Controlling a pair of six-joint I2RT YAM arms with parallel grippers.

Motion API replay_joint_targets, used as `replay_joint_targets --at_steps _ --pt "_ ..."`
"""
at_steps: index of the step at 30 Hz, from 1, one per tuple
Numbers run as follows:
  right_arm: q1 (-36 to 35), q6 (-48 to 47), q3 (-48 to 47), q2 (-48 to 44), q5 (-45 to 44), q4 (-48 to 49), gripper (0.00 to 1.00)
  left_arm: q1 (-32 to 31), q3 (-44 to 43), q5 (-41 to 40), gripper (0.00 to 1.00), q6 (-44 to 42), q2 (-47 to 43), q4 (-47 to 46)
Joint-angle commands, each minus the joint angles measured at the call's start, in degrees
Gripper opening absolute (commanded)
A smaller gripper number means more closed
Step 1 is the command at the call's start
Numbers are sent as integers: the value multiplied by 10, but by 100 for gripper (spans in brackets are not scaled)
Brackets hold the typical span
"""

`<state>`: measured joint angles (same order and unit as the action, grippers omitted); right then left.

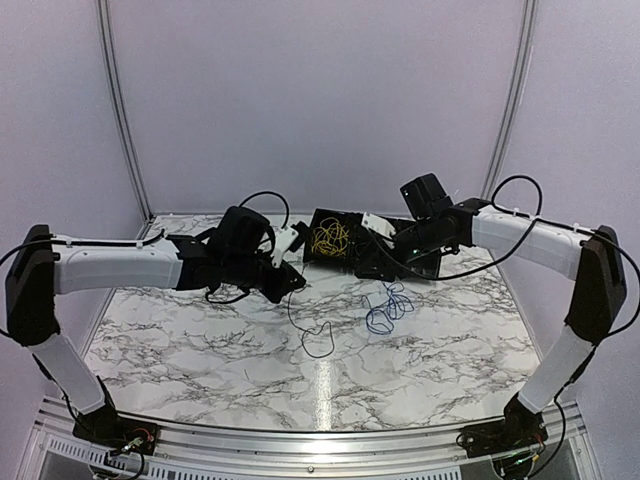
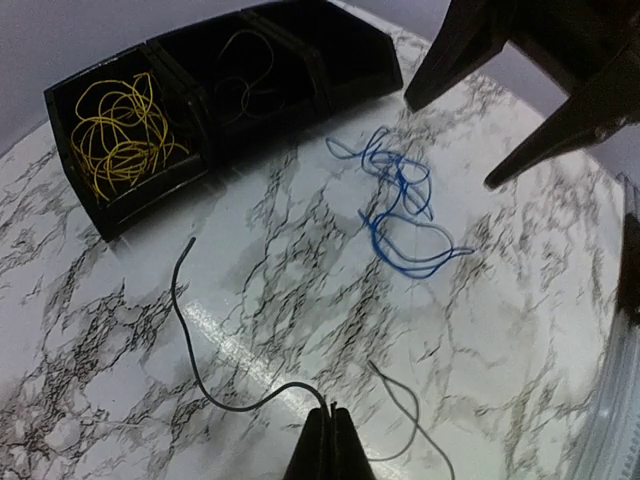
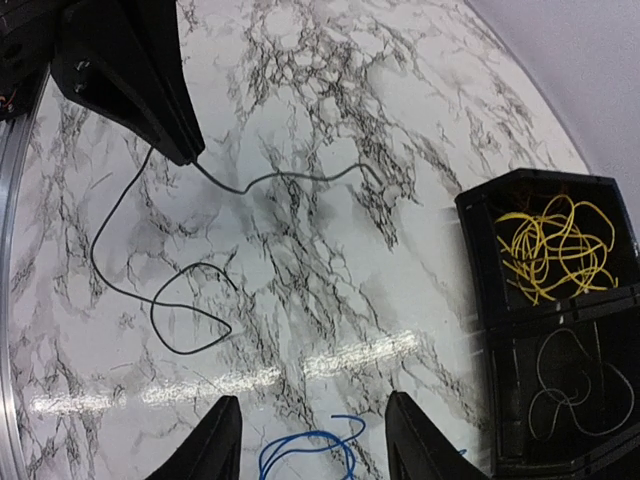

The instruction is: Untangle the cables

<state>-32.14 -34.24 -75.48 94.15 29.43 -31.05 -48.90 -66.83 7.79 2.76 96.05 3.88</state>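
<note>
My left gripper [image 2: 333,412] is shut on one thin black cable [image 2: 190,340], which trails across the marble; in the top view this gripper [image 1: 297,281] holds the cable's upper end and its loop [image 1: 318,340] lies below. A blue cable [image 2: 400,200] lies in a loose tangle on the table. My right gripper [image 3: 315,440] is open and empty, hovering well above the table. A yellow cable [image 3: 555,245] lies coiled in the end compartment of a black tray [image 1: 322,259]. Another thin dark cable [image 3: 565,385] lies in the tray's middle compartment.
The black tray [image 2: 110,220] has three compartments and stands at the back middle of the marble table; its third compartment [image 2: 345,50] looks empty. The right gripper's fingers [image 2: 560,130] hang well clear of the blue tangle. Flat white walls enclose the table.
</note>
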Motion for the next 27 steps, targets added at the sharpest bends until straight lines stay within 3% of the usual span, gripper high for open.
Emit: replay_joint_targets --at_steps 1,9,21,25,27 --pt "0 -37 -57 13 43 -20 51 10 37 99 0 106 -33 -125" --pt "-6 -62 -132 37 119 -53 58 10 28 144 0 162 -32 -164" --pt "-41 -66 -132 63 139 -60 61 10 -10 166 0 189 -18 -195" --pt "-43 -43 -133 69 147 -49 56 9 -10 165 0 192 -20 -204" --pt "-43 -25 -131 72 149 -39 45 10 -9 166 0 194 -19 -207"
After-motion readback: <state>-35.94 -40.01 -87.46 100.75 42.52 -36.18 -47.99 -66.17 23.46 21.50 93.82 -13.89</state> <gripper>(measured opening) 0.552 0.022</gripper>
